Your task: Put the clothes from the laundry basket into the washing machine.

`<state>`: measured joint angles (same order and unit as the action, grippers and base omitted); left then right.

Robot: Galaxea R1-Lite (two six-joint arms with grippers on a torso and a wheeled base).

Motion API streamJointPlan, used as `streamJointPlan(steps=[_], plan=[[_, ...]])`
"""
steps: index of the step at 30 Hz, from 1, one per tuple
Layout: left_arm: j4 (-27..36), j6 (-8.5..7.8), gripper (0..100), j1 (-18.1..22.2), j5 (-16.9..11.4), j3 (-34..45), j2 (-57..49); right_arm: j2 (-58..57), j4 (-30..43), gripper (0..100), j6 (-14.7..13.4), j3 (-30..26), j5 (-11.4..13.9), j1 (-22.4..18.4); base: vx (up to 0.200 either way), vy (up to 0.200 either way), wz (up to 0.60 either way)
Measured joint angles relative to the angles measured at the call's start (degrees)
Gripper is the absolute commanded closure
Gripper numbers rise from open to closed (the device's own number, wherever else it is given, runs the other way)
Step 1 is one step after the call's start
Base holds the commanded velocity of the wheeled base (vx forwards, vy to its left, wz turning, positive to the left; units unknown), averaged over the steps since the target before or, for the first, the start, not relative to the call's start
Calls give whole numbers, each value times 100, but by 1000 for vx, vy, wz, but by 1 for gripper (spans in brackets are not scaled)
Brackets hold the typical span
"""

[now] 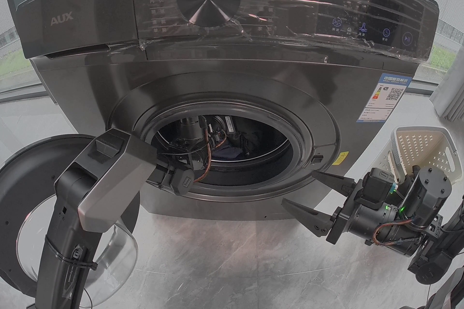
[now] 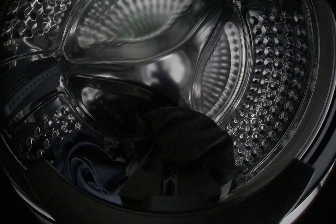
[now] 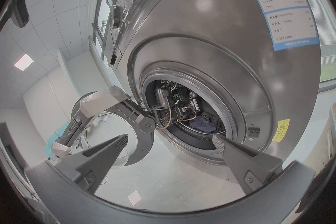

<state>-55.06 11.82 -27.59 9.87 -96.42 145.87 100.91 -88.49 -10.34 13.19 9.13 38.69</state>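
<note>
The grey washing machine (image 1: 232,78) stands with its round opening (image 1: 227,150) uncovered. My left arm reaches through that opening, and its wrist (image 1: 191,131) is inside the drum. From there I see the steel drum wall (image 2: 276,60), with a black garment (image 2: 189,140) and a blue garment (image 2: 87,168) lying at its bottom. The blue garment (image 1: 224,153) also peeks out below the left wrist. My right gripper (image 1: 299,188) hangs open and empty in front of the machine, low and right of the opening, between it and the white laundry basket (image 1: 425,148).
The machine's door (image 1: 29,189) with its glass bowl (image 1: 113,252) is swung open at the left, beside my left arm. The pale tiled floor (image 1: 232,257) spreads out before the machine. The basket leans at the far right.
</note>
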Motion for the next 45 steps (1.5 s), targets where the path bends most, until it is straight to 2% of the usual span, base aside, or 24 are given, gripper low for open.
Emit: streamJointPlan(steps=[5,6,12,16,24,38,42,45], plan=[[-9,0,100,6,5,-50,101,-78,-2,0,-11,30,-7,91,0,0,0],[-6,-4,0,6,5,-69,134,-100,-2,0,-13,43,-7,127,0,0,0],[-30,5,0,-28,5,-210,278,-157,-2,0,-33,59,-10,190,0,0,0],[-90,7,0,-49,2,2,302,-172,0,0,-35,43,-10,190,0,0,0],[-304,-48,0,-179,-44,1197,-94,-183,0,0,-44,32,-10,124,0,0,0],[-695,-384,0,-494,-330,3658,-1499,-166,0,0,-48,21,-2,116,0,0,0],[-802,-428,0,-579,-488,4096,-1731,-161,0,0,-48,20,0,124,0,0,0],[-841,-436,0,-597,-539,4137,-1807,-157,2,0,-46,21,-2,130,0,0,0]])
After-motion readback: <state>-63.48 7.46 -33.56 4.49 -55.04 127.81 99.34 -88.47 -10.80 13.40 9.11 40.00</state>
